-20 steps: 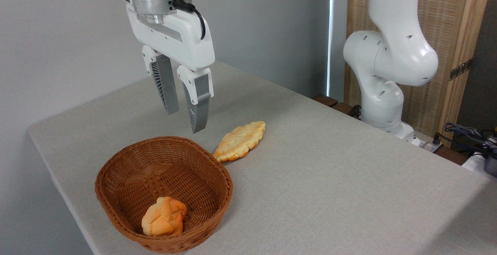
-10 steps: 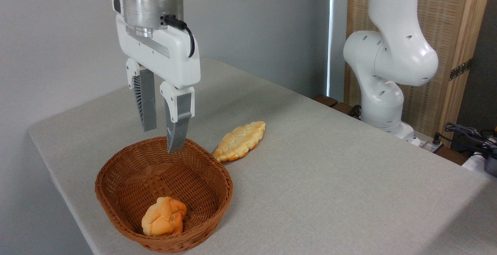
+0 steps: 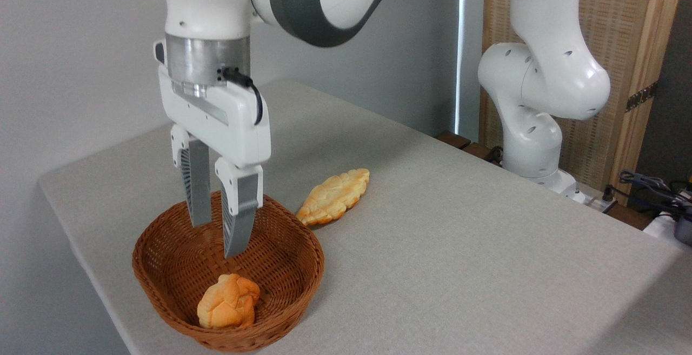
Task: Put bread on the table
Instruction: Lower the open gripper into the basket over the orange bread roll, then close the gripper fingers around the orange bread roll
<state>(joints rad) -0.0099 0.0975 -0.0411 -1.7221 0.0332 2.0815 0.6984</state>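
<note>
Nearest the camera: a small knotted bun, golden-orange, sat low in the front of a brown wicker basket. Lay there against the near wall, likely because the sloped sides let it roll down to that spot. Roundish and lumpy, so no clear long side; folds faced up and toward the camera, paler part down at the left.

Just behind and above the bun: the tool, pointed straight down, fingertips still higher than the basket rim and not touching the bun. Fingers wide apart, with a big gap between them, and nothing held. Probably kept upright like that so as to drop over the bun from above without bumping the basket wall.

Farther back, just beside the basket: a long flat leaf-shaped bread on the grey worktop, long side running from near-left to far-right.

Farthest: the white robot base at the worktop's back edge.
</note>
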